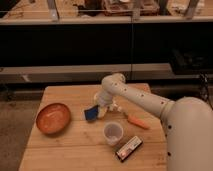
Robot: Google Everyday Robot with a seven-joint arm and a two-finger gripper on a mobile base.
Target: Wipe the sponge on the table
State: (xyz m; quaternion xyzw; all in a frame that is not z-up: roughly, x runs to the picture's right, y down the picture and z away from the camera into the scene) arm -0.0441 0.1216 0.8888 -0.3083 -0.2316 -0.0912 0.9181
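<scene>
The sponge (91,114), a small dark-blue pad with a pale edge, sits tilted on the light wooden table (70,147) near its middle. My white arm reaches in from the right and bends down over it. The gripper (102,108) is right beside and just above the sponge's right edge, touching or nearly touching it. The arm's wrist covers much of the gripper.
An orange-brown bowl (52,118) rests at the table's left. A clear cup (113,133) stands in front of the sponge. An orange carrot-like piece (136,121) lies to the right. A black-and-white flat box (128,148) is near the front. Dark shelving with metal rails (100,45) runs behind.
</scene>
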